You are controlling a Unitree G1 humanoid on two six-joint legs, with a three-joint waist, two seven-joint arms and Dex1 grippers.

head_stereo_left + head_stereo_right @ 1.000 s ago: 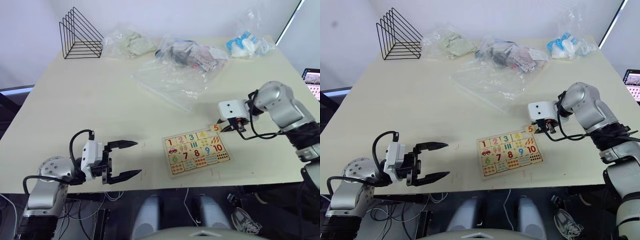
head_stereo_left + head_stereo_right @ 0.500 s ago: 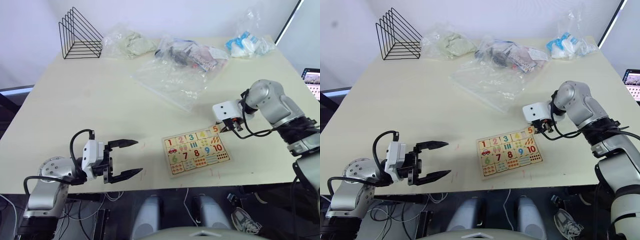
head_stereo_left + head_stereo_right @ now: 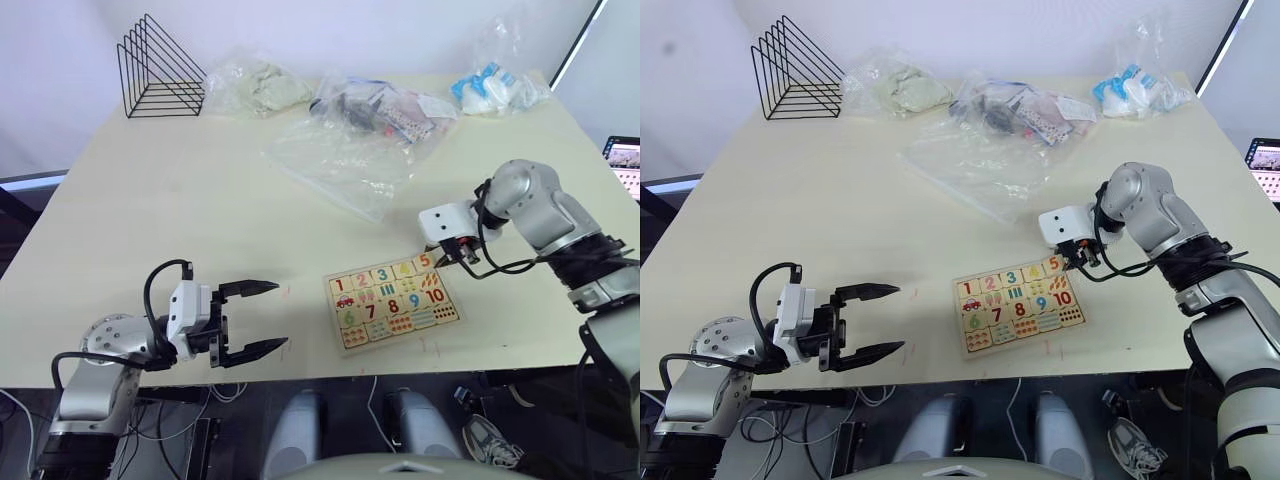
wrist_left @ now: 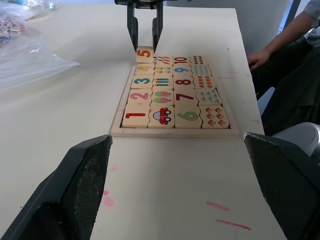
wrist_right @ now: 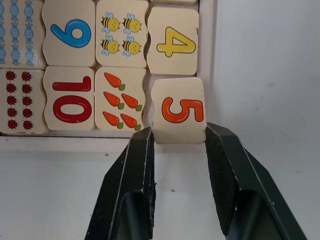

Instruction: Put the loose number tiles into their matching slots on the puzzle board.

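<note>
Nearest, at the table's (image 3: 150, 200) near left edge, the left gripper (image 3: 262, 318) hangs with its fingers spread wide, nothing between them, pointing right toward the board (image 3: 392, 305). The board lies near the front edge, right of centre, its rows filled: 1, 2, 3 and 4 sit in their slots, 6 to 10 beside them. At the board's far right corner, the 5 tile (image 5: 178, 110) is pinched between the right gripper's (image 5: 177, 139) fingers, sitting tilted over the corner slot next to the carrots, overlapping the frame, not down flat. Beyond, a clear bag (image 3: 340, 160) lies flat mid-table. Along the far edge: a wire rack (image 3: 160, 68) at left, then more filled bags (image 3: 375, 105).
</note>
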